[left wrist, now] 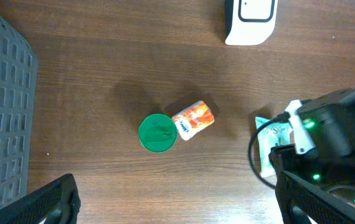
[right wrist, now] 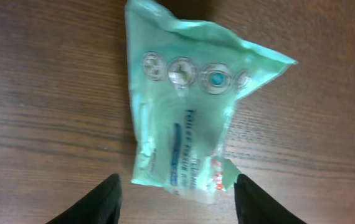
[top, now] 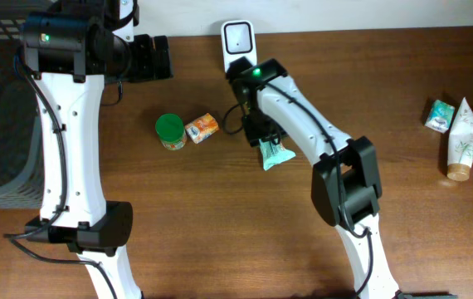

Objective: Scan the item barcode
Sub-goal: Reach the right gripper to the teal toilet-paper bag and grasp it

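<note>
Centre: pouch (right wrist: 184, 118) of thin, crinkled, glossy mint-green plastic film. Background: table (right wrist: 40, 93) of dark, smooth wood grain with faint sheen. Left edge: basket (left wrist: 0, 112) of matt grey moulded plastic. Top: scanner (left wrist: 249, 18) in smooth, glossy white plastic.

We get even, fairly bright light across the tabletop (top: 220, 208), with a soft sheen on the wood. Shadows are short and faint. In the right wrist view the green packet (right wrist: 190, 112) is slightly blurred, its print soft.
</note>
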